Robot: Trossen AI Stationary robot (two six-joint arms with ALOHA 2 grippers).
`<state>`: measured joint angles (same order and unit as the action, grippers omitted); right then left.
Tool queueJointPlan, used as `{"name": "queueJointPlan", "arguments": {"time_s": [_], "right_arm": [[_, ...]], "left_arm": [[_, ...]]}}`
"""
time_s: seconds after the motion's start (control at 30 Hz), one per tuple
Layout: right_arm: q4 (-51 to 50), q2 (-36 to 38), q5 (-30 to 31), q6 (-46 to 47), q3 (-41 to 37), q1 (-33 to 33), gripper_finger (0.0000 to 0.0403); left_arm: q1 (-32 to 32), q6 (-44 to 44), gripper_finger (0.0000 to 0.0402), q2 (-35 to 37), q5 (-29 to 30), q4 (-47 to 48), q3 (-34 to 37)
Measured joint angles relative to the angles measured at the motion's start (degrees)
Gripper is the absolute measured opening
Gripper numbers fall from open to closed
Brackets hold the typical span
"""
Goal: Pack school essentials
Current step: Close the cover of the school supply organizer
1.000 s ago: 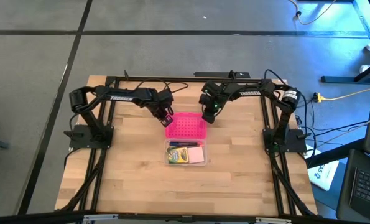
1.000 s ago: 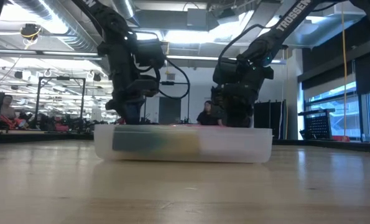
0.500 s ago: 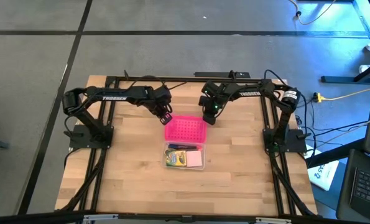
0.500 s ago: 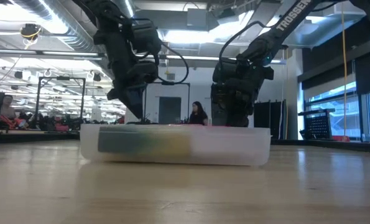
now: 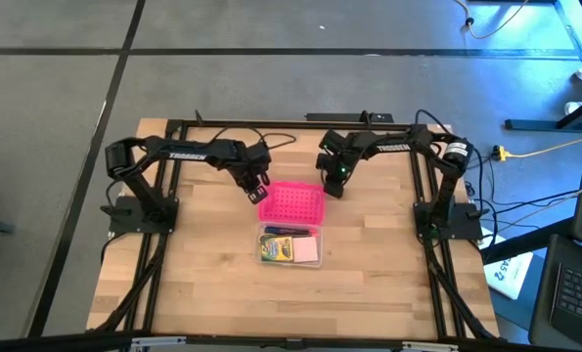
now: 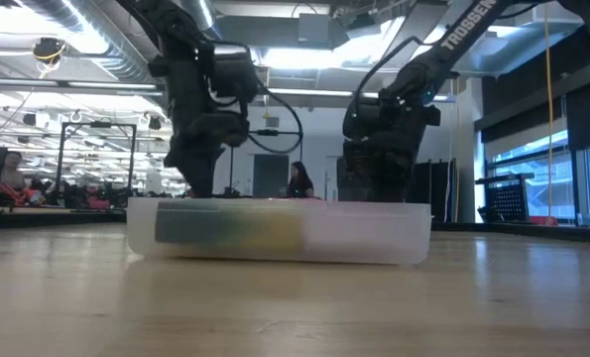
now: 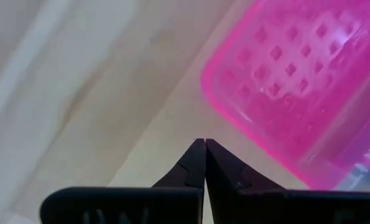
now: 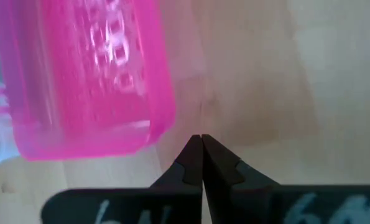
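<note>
The clear plastic box (image 5: 291, 246) stands mid-table. In it I see the yellow-green crayon box (image 5: 275, 250), the pale pink pad (image 5: 308, 251) and dark pens (image 5: 289, 232). The scissors and eraser I cannot make out. The bright pink dotted lid (image 5: 292, 202) lies just beyond the box, its near edge over the box's far rim. My left gripper (image 5: 256, 188) is shut and hangs low beside the lid's far-left corner (image 7: 216, 81), not touching it. My right gripper (image 5: 334, 188) is shut beside the lid's far-right corner (image 8: 163, 121), also apart from it.
The bare wooden tabletop (image 5: 202, 274) stretches left, right and near of the box. Black frame rails (image 5: 168, 186) run along both sides and the far edge. In the low view, a person (image 6: 299, 180) stands far off in the room behind.
The clear box slid a little toward the table's near edge about a second ago and has lain still since. My left gripper rose and tipped beside the lid's left corner, then came back down a little further left. My right gripper barely moved.
</note>
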<state>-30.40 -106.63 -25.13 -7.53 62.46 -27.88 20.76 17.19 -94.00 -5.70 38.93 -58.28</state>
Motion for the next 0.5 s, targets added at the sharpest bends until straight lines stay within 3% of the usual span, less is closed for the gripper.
{"name": "queueJointPlan", "arguments": {"time_s": [0.5], "right_arm": [[6.5, 0.0, 0.3, 1.4, -2.4, 2.4, 0.0001]], "left_arm": [[-1.1, -1.2, 0.0, -3.7, -0.4, -3.6, 0.1]]}}
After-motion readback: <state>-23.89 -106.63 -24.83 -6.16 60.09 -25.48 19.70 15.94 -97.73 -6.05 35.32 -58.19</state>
